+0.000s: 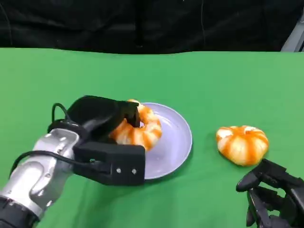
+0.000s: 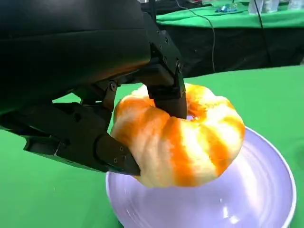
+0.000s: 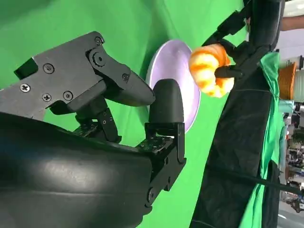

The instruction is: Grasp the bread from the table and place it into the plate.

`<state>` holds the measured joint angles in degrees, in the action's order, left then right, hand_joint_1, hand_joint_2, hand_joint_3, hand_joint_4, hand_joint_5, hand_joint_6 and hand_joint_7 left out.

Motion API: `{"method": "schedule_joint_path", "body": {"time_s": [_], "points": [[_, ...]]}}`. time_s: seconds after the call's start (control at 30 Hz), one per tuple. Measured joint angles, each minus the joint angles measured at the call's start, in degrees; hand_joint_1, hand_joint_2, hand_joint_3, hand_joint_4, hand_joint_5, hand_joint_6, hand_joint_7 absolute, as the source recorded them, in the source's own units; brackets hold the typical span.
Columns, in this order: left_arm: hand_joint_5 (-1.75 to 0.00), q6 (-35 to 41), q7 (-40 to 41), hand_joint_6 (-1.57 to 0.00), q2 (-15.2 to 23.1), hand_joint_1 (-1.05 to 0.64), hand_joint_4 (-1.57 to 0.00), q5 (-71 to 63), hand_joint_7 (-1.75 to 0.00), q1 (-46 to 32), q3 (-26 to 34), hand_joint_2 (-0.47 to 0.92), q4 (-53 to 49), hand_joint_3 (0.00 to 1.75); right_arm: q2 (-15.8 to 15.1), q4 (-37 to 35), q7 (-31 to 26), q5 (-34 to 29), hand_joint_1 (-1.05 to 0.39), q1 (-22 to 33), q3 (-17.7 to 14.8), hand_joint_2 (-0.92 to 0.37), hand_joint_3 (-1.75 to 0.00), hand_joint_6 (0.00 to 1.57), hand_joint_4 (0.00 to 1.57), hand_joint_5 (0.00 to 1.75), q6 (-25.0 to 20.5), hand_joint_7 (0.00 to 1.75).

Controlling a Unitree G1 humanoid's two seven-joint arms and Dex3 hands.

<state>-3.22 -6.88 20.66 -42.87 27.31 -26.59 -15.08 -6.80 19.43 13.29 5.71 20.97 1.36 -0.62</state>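
Green cloth covers the tabletop [image 1: 228, 80], with black drapery behind it; my left hand [image 1: 97, 116] holds a ring-shaped orange-striped bread [image 1: 140, 127] over the lavender plate [image 1: 175, 142], my left fingers [image 2: 166, 92] pinching it, one hooked into its hole, others pressed under its side; whether it touches the plate I cannot tell; a second, rounder bread [image 1: 242, 144] lies on the cloth beside the plate; my right hand [image 1: 273, 197] sits near it, fingers apart, holding nothing.
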Motion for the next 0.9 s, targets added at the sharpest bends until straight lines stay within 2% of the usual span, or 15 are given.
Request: {"method": "schedule_joint_path", "body": {"time_s": [0.13, 0.4, 0.43, 0.47, 0.5, 0.53, 0.57, 0.6, 0.63, 0.67, 0.73, 0.77, 0.83, 0.9], "points": [[-1.75, -1.74, 1.66, -0.47, -1.24, -0.09, -0.65, -0.35, -1.74, 0.02, -0.51, 0.92, -2.37, 0.18, 0.0, 0.0, -0.02, -0.11, -0.1, -0.01, 0.22, -0.7, -0.98, 0.62, 0.74, 1.75, 0.21, 1.62], [-1.75, -3.0, 2.83, -0.49, -2.38, -0.09, -0.67, -0.75, -1.72, 0.81, -0.76, 0.92, -6.79, 0.2, 0.26, 0.27, -0.42, -0.15, -0.08, 0.08, 1.07, -0.71, -0.99, 0.63, 0.74, 1.75, 0.15, 1.62], [-1.71, -3.08, 2.83, -0.51, -2.63, -0.1, -0.67, -0.86, -1.61, 0.8, -0.85, 0.92, -7.35, 0.23, 0.28, 0.3, -0.46, -0.15, -0.08, 0.11, 1.28, -0.71, -0.99, 0.63, 0.74, 1.75, 0.1, 1.62], [-1.64, -3.2, 2.83, -0.66, -2.82, -0.13, -0.68, -0.98, -1.21, 0.8, -0.92, 0.92, -7.67, 0.29, 0.28, 0.31, -0.52, -0.15, -0.08, 0.13, 1.4, -0.71, -0.99, 0.63, 0.74, 1.75, 0.04, 1.62], [-1.6, -3.43, 2.85, -0.79, -2.99, -0.15, -0.68, -1.0, -0.91, 0.89, -0.92, 0.92, -7.97, 0.32, 0.28, 0.31, -0.57, -0.15, -0.09, 0.14, 1.45, -0.71, -0.99, 0.62, 0.74, 1.75, 0.01, 1.62], [-1.11, -3.65, 2.94, -0.9, -3.2, -0.19, -0.75, -0.97, -0.51, 1.04, -0.92, 0.92, -8.43, 0.32, 0.28, 0.31, -0.57, -0.15, -0.09, 0.13, 1.48, -0.71, -0.99, 0.62, 0.74, 1.75, 0.01, 1.62], [-0.82, -3.77, 3.35, -0.96, -3.42, -0.22, -0.82, -0.99, -0.29, 1.11, -0.92, 0.92, -8.84, 0.32, 0.28, 0.32, -0.58, -0.14, -0.09, 0.14, 1.51, -0.71, -0.99, 0.62, 0.74, 1.75, 0.01, 1.62], [-0.67, -4.02, 3.86, -1.0, -3.59, -0.23, -0.86, -1.09, -0.18, 1.18, -0.92, 0.92, -9.14, 0.32, 0.28, 0.32, -0.58, -0.14, -0.09, 0.15, 1.54, -0.71, -0.98, 0.62, 0.74, 1.75, 0.01, 1.62], [-0.53, -4.31, 4.32, -0.96, -3.71, -0.28, -0.81, -1.37, -0.09, 1.32, -0.95, 0.92, -9.4, 0.32, 0.28, 0.32, -0.58, -0.14, -0.09, 0.16, 1.57, -0.71, -0.98, 0.62, 0.74, 1.75, 0.01, 1.62], [-0.33, -4.54, 4.74, -0.84, -3.77, -0.39, -0.71, -1.72, -0.05, 1.51, -0.96, 0.92, -9.66, 0.35, 0.28, 0.32, -0.59, -0.14, -0.09, 0.16, 1.6, -0.71, -0.98, 0.62, 0.74, 1.75, 0.01, 1.62], [-0.13, -4.54, 4.8, -0.73, -3.72, -0.52, -0.59, -2.36, -0.01, 1.98, -1.29, 0.92, -9.99, 0.39, 0.27, 0.34, -0.68, -0.17, -0.09, 0.17, 1.64, -0.71, -0.98, 0.62, 0.74, 1.75, 0.01, 1.62], [-0.1, -4.54, 4.7, -0.71, -3.67, -0.54, -0.58, -2.53, -0.01, 2.16, -1.65, 0.92, -10.1, 0.4, 0.27, 0.39, -0.77, -0.22, -0.09, 0.17, 1.66, -0.71, -0.98, 0.62, 0.74, 1.75, 0.0, 1.62], [-0.02, -4.67, 4.48, -0.57, -3.68, -0.72, -0.37, -2.77, 0.0, 2.28, -2.0, 0.92, -10.44, 0.47, 0.27, 0.57, -0.9, -0.27, -0.08, 0.16, 1.71, -0.71, -0.99, 0.62, 0.74, 1.75, -0.07, 1.63], [-0.01, -5.12, 4.46, -0.51, -3.69, -0.8, -0.26, -2.36, 0.0, 2.35, -2.0, 0.92, -11.35, 0.5, 0.27, 0.94, -1.0, -0.27, -0.08, 0.19, 1.73, -0.71, -0.99, 0.62, 0.74, 1.75, -0.45, 1.63]]}}
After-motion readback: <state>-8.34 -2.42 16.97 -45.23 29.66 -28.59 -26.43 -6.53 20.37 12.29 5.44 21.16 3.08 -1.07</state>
